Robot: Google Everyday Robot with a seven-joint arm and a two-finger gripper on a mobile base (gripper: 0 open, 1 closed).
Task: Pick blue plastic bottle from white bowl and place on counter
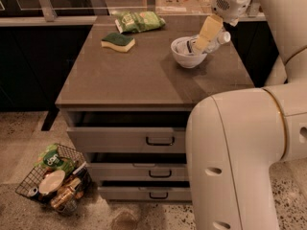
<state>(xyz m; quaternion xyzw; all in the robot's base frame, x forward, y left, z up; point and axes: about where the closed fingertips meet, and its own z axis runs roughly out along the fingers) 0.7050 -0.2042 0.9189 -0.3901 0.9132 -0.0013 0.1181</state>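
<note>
**Bottle lies in the bowl, gripper down at it**

The blue plastic bottle point(184, 45) lies tilted across the white bowl point(188, 60), body down inside and capped end jutting over the right rim. The gripper point(201, 41) reaches down from the upper right, with its tip at the bottle's middle, just above the bowl. Whether it is open or has closed on the bottle cannot be told from this view.

The bowl stands toward the right rear of the counter point(134, 78), with bare top to its left and front. A sponge point(118, 41) and a green snack bag point(140, 21) lie well apart from it, toward the rear left.

The step in hand looks like the grasp. It would go best with the grip taken across the bottle's body rather than the narrow capped end. The lift should then go straight up until the bottle clears the rim, so the light bowl is not dragged or tipped. The bare patch in front of the bowl seems the safest place to set it down.
</note>
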